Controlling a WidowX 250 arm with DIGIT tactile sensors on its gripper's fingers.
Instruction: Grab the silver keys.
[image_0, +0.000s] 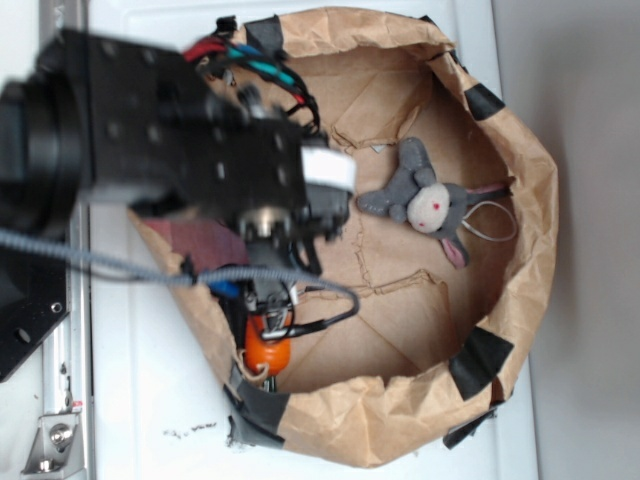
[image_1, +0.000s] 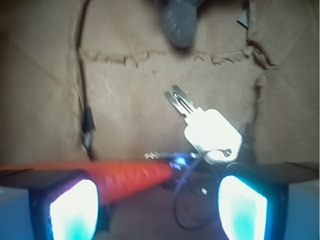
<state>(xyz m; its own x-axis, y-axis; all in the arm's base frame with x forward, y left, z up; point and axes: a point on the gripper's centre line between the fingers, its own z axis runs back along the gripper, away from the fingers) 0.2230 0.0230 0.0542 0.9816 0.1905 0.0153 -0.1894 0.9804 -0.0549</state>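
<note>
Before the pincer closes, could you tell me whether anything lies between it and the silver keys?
Yes: the orange carrot lies across the open pincer, its tip reaching the wire rings of the silver keys, which lie just ahead on the paper bag.

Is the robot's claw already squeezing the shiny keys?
No, in the wrist view the silver keys lie on the brown paper ahead of the open gripper, untouched by either finger.

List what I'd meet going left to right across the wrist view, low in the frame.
Left fingertip pad → orange carrot toy → silver keys → right fingertip pad. The end effector stands open, jaws apart.
</note>
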